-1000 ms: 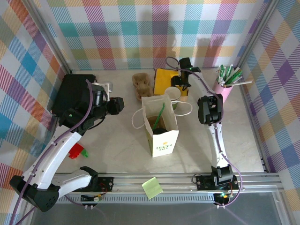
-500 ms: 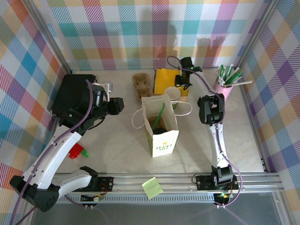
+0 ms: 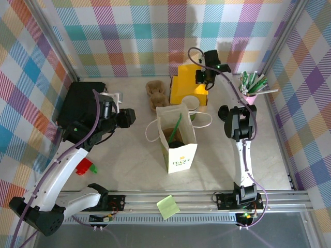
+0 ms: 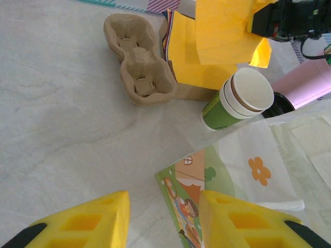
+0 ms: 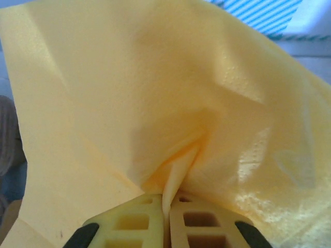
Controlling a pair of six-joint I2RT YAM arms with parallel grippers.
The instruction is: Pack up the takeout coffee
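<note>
- Grip first: the right gripper [image 5: 165,219], at the far side of the table, has its yellow fingers pressed tight together on a pinched fold of a thin yellow paper napkin [image 5: 155,93], which it holds up above more yellow sheets.
- On the left, the left gripper [image 4: 163,222] hovers with its jaws partly apart and nothing between them.
- The small stack of white paper coffee cups with a green lower band [image 4: 235,101] stands upright on the table, just beyond the far edge of the white printed paper bag [image 3: 178,155]. It is outside the bag; whether it touches it I cannot tell.
- The bag stands open-topped with a green straw [image 3: 177,124] inside.
- The step in hand looks like adding a napkin, with the cups not yet packed.
- The next move probably calls for carrying the limp sheet nearer, over the bag mouth, without brushing the cups, then letting go. After that the stack of cups needs a firm side grip and must go in upright.
</note>
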